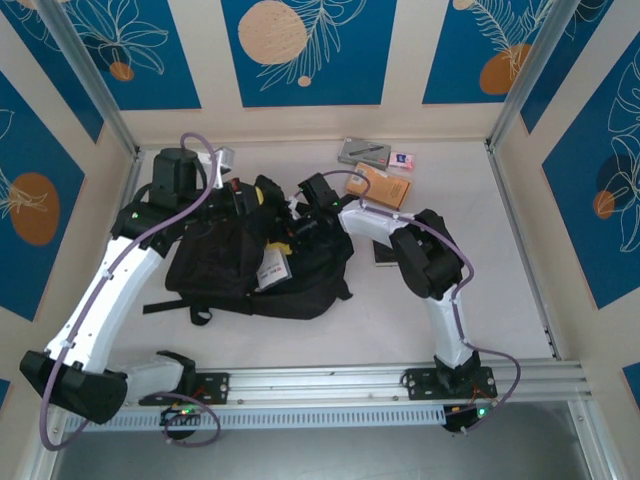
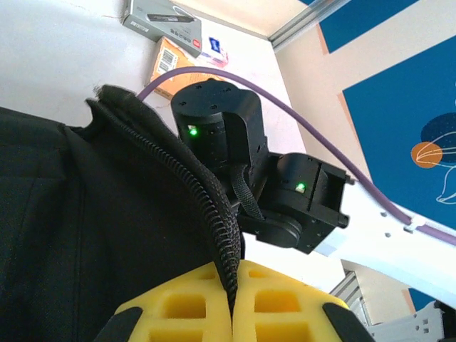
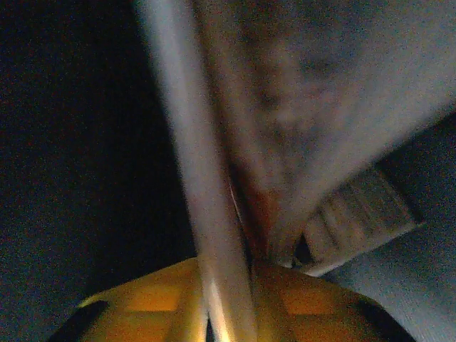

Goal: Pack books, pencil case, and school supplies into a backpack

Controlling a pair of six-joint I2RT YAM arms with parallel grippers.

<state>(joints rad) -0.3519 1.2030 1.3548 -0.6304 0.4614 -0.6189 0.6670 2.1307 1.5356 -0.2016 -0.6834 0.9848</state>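
The black backpack [image 1: 240,262] lies at centre left of the table. My left gripper [image 2: 234,308] is shut on its zip edge [image 2: 214,206] and holds the mouth up. My right gripper [image 3: 229,313] reaches into the dark inside of the bag [image 1: 300,225]. Its pads stand slightly apart with a pale, blurred flat thing [image 3: 214,214] between them. Whether they still press it I cannot tell. On the far table lie the grey pencil case [image 1: 364,152], a small eraser block [image 1: 402,160] and an orange book [image 1: 380,185]. A dark book [image 1: 384,253] lies partly under the right arm.
A white-labelled item [image 1: 272,270] shows in the backpack's opening. A backpack strap [image 1: 165,306] trails out to the left. The right arm's wrist [image 2: 246,153] hangs close over the bag's mouth. A metal rail [image 1: 380,380] runs along the near edge and walls close in the table.
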